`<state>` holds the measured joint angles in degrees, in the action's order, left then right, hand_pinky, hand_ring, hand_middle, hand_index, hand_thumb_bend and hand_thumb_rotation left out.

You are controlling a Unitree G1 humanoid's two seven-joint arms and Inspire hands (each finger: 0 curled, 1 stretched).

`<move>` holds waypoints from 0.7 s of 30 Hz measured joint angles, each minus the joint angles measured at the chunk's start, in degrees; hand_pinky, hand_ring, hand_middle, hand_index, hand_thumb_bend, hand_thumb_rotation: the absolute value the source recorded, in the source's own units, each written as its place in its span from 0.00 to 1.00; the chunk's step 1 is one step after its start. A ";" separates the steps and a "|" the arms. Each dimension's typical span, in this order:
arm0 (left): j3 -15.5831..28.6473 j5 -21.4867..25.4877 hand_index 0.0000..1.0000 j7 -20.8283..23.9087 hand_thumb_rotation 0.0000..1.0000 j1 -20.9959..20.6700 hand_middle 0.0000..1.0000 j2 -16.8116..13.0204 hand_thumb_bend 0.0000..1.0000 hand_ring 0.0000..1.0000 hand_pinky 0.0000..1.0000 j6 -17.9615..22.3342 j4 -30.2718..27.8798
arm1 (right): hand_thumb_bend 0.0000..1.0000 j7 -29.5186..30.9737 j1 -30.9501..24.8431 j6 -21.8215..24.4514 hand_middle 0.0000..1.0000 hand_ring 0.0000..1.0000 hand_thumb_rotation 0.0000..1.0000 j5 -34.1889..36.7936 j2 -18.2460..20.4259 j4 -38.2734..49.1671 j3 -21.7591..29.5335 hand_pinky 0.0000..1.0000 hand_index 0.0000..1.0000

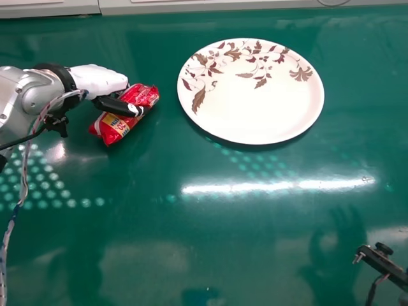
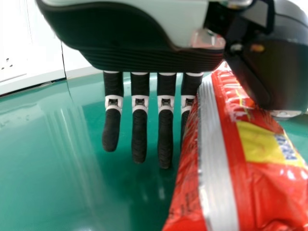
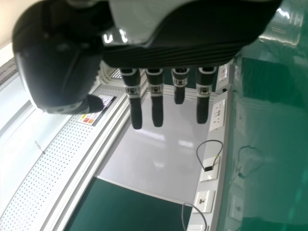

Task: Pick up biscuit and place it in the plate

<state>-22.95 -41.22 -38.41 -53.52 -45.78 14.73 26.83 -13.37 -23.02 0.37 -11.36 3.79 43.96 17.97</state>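
Observation:
In the head view my left hand (image 1: 97,78) is at the upper left, its black thumb (image 1: 118,106) lying across the red biscuit packet (image 1: 113,127). The left wrist view shows that hand (image 2: 165,120) with straight fingers, and the packet (image 2: 231,163) between them and the thumb, close against the nearest finger. The packet's far side is hidden. A white plate (image 1: 255,105) with a brown leaf pattern lies to the right of the packet, apart from it. My right hand (image 3: 157,103) hangs with straight fingers and holds nothing in the right wrist view.
The green table (image 1: 210,248) has a bright light reflection below the plate. A black bracket (image 1: 384,262) on the right arm is at the lower right. Along the table's far edge runs a pale panel (image 1: 191,7). Sockets (image 3: 204,201) and a cable loop stand near the right hand.

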 measured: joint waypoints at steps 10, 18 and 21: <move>2.75 2.90 0.52 -9.82 0.00 2.54 0.41 0.19 0.50 0.26 0.19 -9.68 -14.51 | 0.47 1.45 1.20 1.11 0.82 0.80 0.23 0.14 -0.14 0.05 1.07 0.74 0.79; 8.98 8.74 0.49 -11.92 0.00 2.82 0.45 -1.74 0.50 0.10 0.07 -12.22 -22.25 | 0.48 1.85 2.05 1.74 0.83 0.81 0.22 0.56 -0.26 0.04 0.97 0.75 0.79; 10.67 10.73 0.48 -11.65 0.00 2.82 0.46 -1.85 0.50 0.13 0.09 -11.55 -22.84 | 0.48 1.94 2.58 2.08 0.83 0.82 0.23 0.56 -0.40 -0.05 0.83 0.76 0.80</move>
<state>-12.28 -30.49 -50.06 -50.69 -47.63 3.17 3.98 -11.43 -20.45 2.44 -10.80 3.39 43.92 18.79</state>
